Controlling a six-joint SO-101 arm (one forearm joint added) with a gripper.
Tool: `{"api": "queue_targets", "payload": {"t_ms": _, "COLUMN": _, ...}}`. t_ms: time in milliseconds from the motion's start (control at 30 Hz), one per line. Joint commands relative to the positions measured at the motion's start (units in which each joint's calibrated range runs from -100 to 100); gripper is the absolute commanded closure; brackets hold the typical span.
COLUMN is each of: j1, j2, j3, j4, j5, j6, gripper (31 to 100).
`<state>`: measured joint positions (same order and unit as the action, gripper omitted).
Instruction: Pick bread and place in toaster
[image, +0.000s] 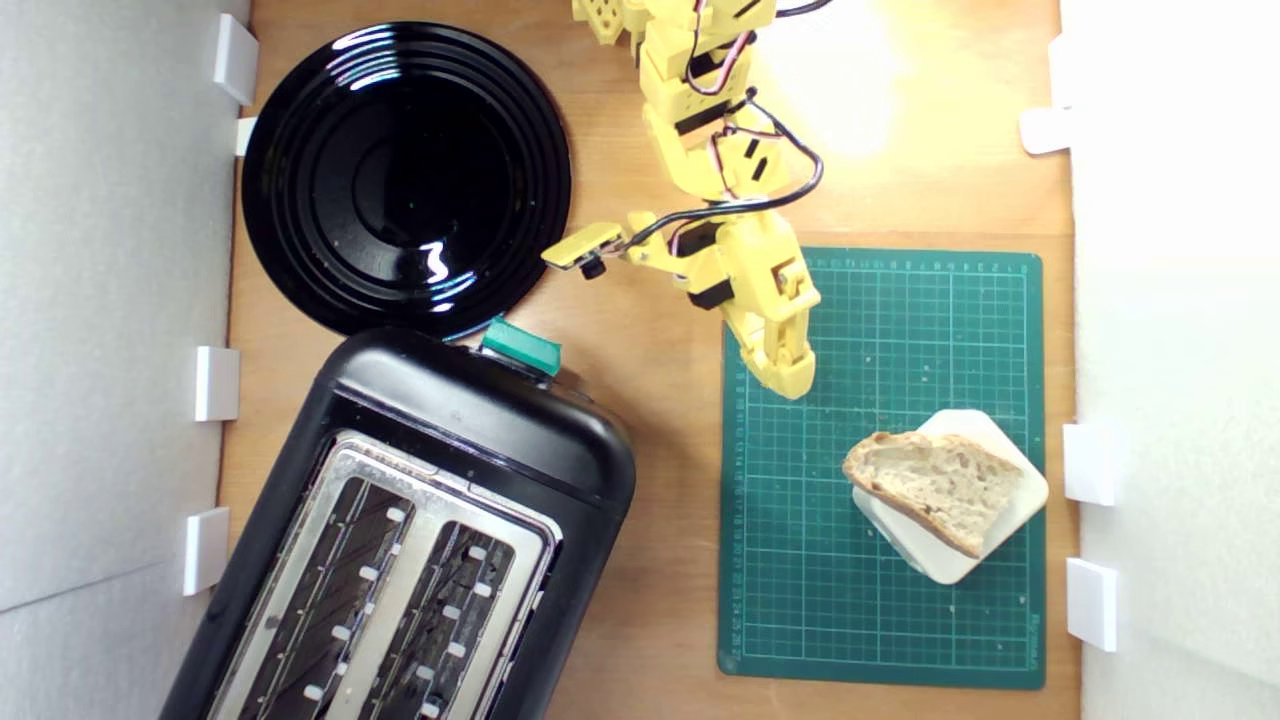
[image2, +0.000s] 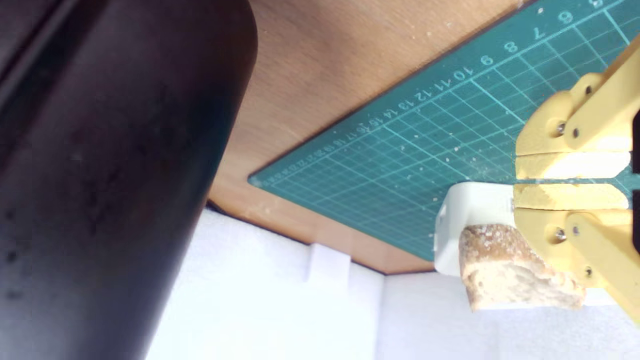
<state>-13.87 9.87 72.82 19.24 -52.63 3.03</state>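
Observation:
The bread, a tan slice with a brown crust, lies on top of a cream rounded-square block on the green cutting mat. My yellow gripper hangs over the mat's near-arm corner, a short way from the bread and not touching it. Its jaws are shut with nothing between them. In the wrist view the gripper sits in front of the block and the bread. The black toaster with its silver top, two bare slots and green lever stands at the exterior view's lower left.
A round black plate sits beside the toaster, at the exterior view's upper left. White walls with small white tabs line both sides of the wooden table. The toaster's dark side fills much of the wrist view.

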Motion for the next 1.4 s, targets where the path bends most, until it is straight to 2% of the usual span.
{"api": "queue_targets", "payload": {"t_ms": 0, "j1": -0.96, "j2": 1.03, "j3": -3.05, "j4": -0.02, "j5": -3.86, "j6": -0.12, "gripper": 92.6}}
{"api": "queue_targets", "payload": {"t_ms": 67, "j1": -1.04, "j2": 4.19, "j3": -3.68, "j4": 0.08, "j5": -6.76, "j6": -0.12, "gripper": 85.6}}
{"api": "queue_targets", "payload": {"t_ms": 167, "j1": -0.48, "j2": 5.94, "j3": -4.05, "j4": 1.71, "j5": -7.78, "j6": -0.07, "gripper": 79.1}}
{"api": "queue_targets", "payload": {"t_ms": 267, "j1": -0.40, "j2": 7.19, "j3": -4.59, "j4": 1.07, "j5": -9.66, "j6": -0.07, "gripper": 73.0}}
{"api": "queue_targets", "payload": {"t_ms": 567, "j1": -0.23, "j2": 7.60, "j3": -4.59, "j4": 0.80, "j5": -13.76, "j6": -0.07, "gripper": 63.0}}
{"api": "queue_targets", "payload": {"t_ms": 933, "j1": -0.23, "j2": 7.77, "j3": -4.59, "j4": 0.98, "j5": -13.76, "j6": -0.07, "gripper": 46.8}}
{"api": "queue_targets", "payload": {"t_ms": 1167, "j1": -0.23, "j2": 7.77, "j3": -4.68, "j4": 0.89, "j5": -13.76, "j6": -0.28, "gripper": 40.6}}
{"api": "queue_targets", "payload": {"t_ms": 1367, "j1": -0.23, "j2": 11.76, "j3": -9.04, "j4": 1.34, "j5": -13.76, "j6": -0.54, "gripper": 40.9}}
